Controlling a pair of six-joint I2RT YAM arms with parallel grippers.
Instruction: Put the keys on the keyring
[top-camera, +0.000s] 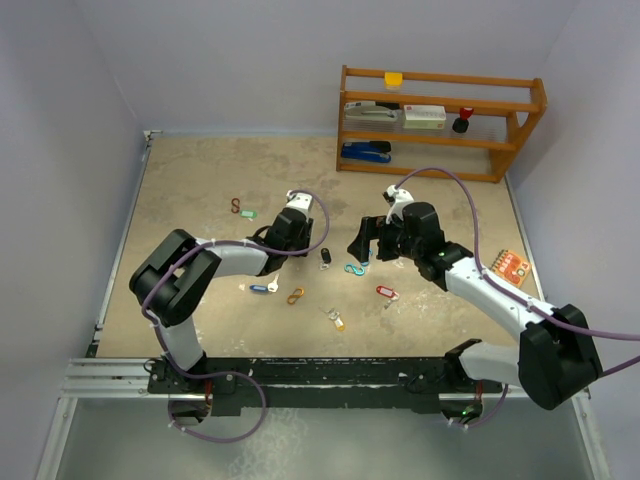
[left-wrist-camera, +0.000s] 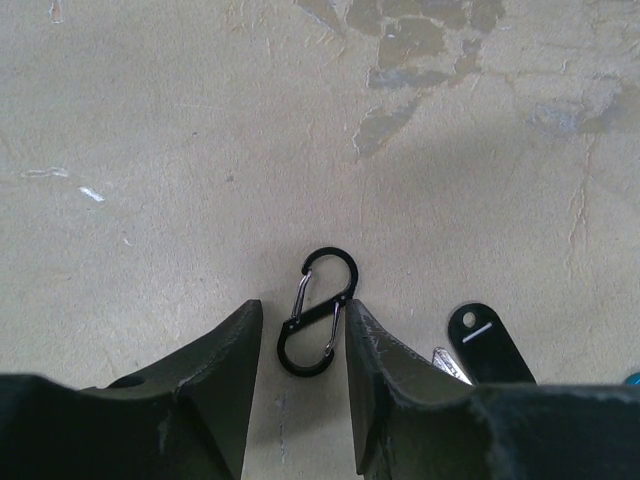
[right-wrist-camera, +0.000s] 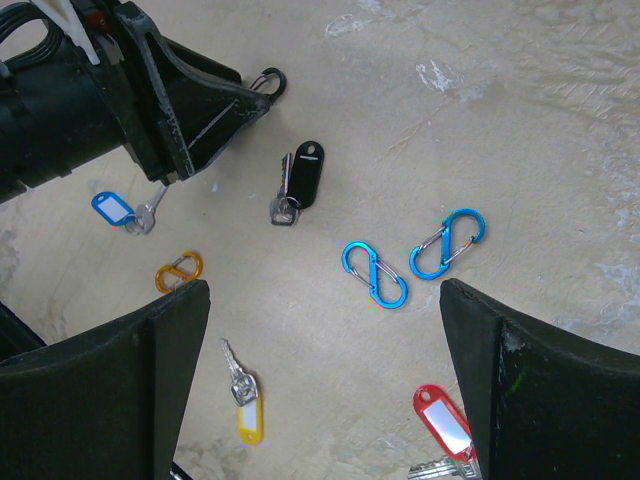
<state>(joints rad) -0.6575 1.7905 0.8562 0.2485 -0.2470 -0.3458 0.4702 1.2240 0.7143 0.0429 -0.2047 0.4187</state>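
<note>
A black S-clip (left-wrist-camera: 318, 325) lies flat on the table between the fingers of my left gripper (left-wrist-camera: 303, 320). The jaws are open; the right finger touches the clip and the left one stands apart. A key with a black tag (left-wrist-camera: 485, 345) lies just to the right. My right gripper (right-wrist-camera: 325, 300) is wide open and empty above two blue S-clips (right-wrist-camera: 375, 273). Around it lie the black-tag key (right-wrist-camera: 300, 178), a yellow-tag key (right-wrist-camera: 243, 400), a red-tag key (right-wrist-camera: 443, 420) and a blue-tag key (right-wrist-camera: 115, 208). In the top view the grippers are the left (top-camera: 298, 238) and the right (top-camera: 368, 248).
An orange S-clip (right-wrist-camera: 178, 271) lies near the blue-tag key. A dark red S-clip (top-camera: 236, 206) and a green-tag key (top-camera: 249, 212) lie far left. A wooden rack (top-camera: 440, 120) with staplers stands at the back right. An orange card (top-camera: 510, 267) lies at the right.
</note>
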